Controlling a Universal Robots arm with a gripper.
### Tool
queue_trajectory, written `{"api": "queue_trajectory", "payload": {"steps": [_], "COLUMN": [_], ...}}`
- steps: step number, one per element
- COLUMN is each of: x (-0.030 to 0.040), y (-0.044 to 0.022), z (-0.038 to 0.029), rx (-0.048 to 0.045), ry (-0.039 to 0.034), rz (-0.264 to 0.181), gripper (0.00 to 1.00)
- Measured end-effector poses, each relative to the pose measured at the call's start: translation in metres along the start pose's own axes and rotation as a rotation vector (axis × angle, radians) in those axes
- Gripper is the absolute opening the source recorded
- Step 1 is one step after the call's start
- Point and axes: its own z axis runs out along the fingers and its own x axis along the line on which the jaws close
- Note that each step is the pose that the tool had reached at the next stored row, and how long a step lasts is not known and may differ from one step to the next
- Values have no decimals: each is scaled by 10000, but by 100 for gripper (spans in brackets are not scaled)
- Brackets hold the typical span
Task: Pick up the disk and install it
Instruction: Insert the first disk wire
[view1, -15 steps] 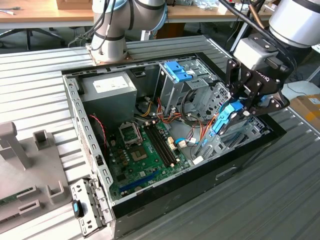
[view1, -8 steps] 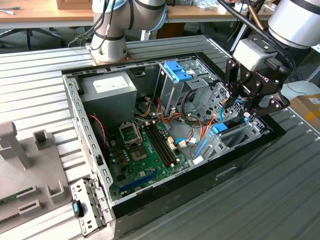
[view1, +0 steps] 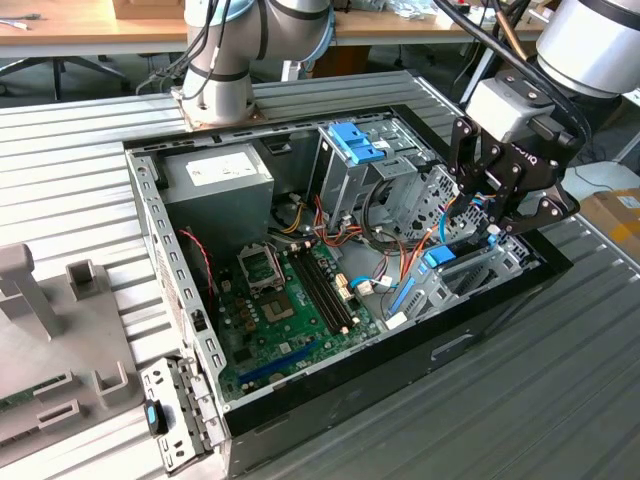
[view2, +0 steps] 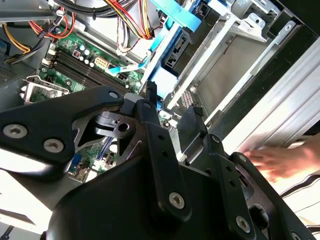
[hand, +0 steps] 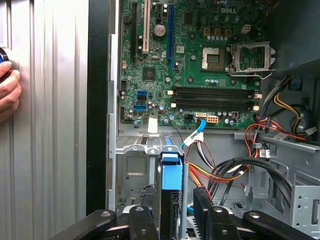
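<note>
Open computer case (view1: 300, 400) on a ribbed metal surface (view1: 520, 400). The end effector (view1: 495, 225) hangs over the drive cage at the exterior view's right. In the first wrist view its fingers (hand: 142, 217) stand released, one on each side of the disk (hand: 170, 177), with a narrow gap at either face. The disk stands on edge in the cage, just beside the motherboard (hand: 195, 55). A person's hand (hand: 7, 92) rests on the surface outside the case.

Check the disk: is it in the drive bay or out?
In, at least partly: in the first wrist view the disk stands on edge inside the metal bay, by the end effector. Fully seated: cannot tell.
</note>
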Motion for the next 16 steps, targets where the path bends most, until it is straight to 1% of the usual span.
{"api": "queue_trajectory", "payload": {"steps": [10, 11, 12, 16], "x": [0, 0, 0, 0], "y": [0, -3, -4, -6], "z": [0, 0, -1, 0], "rx": [0, -1, -6, -29], "ry": [2, 0, -5, -41], "rz": [0, -54, -249, -1293], "gripper": [44, 44, 44, 44]}}
